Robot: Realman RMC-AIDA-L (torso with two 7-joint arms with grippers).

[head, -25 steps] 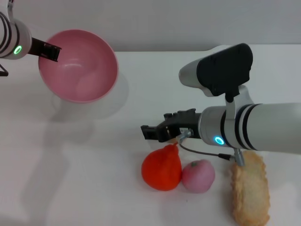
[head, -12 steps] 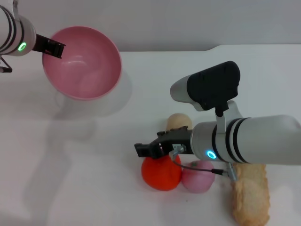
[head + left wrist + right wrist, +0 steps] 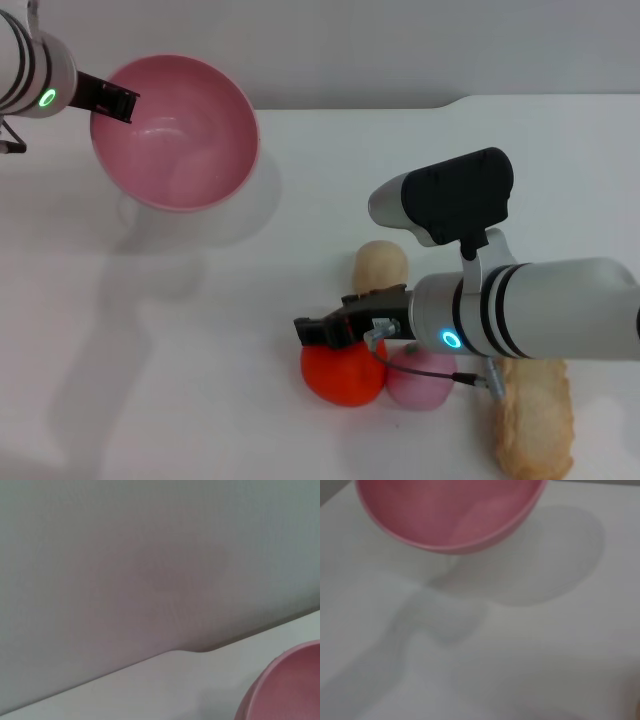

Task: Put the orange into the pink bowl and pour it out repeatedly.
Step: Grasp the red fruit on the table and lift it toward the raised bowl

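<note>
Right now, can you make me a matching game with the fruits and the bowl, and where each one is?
Things:
1. pink bowl
2. orange
3. beige ball
4. pink peach

Places:
A. on the table, behind the right gripper
B. right under the right gripper
C. held up by the left gripper
D. between the orange and the long bread

Pairs: 1-C, 2-B, 3-A, 4-D
</note>
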